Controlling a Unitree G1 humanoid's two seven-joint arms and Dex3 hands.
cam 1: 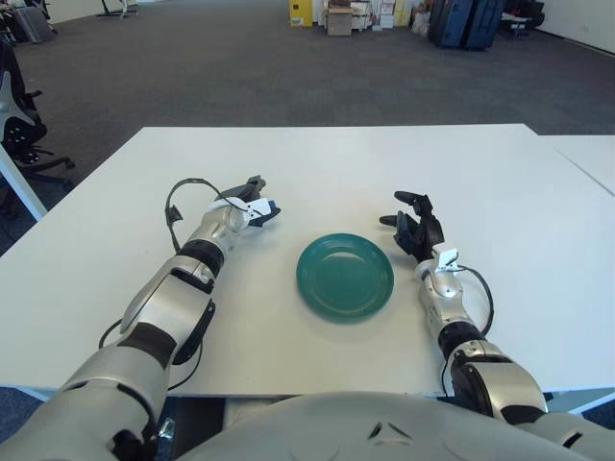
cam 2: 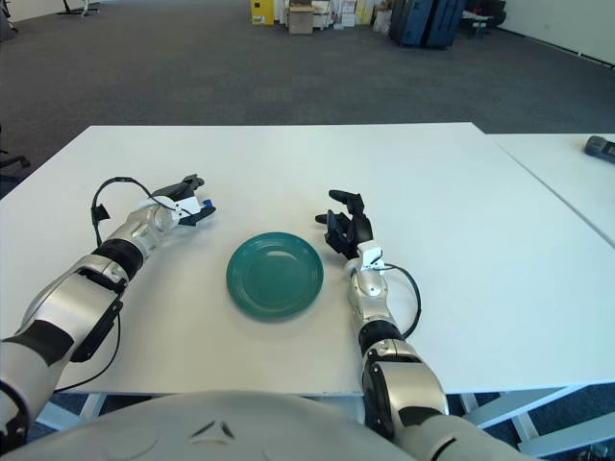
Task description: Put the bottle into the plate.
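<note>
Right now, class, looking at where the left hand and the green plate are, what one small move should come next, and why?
Probably open the left hand wider and set it around the bottle. Its fingers are part open beside the bottle, whose blue cap shows at the fingertips, and it sits left of and beyond the plate, which holds nothing. The right hand is idle right of the plate.

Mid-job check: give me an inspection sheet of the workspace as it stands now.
Surface: white table, bare around the plate.
Job's things: green plate empty; bottle at left hand, left of plate, only its blue cap shows.
Clutter: nothing seen.
Hands: left hand part open by bottle; right hand open, right of plate.
Cables: black cable looped at left wrist; another at right forearm.
Surroundings: grey carpet, luggage and boxes far back.
</note>
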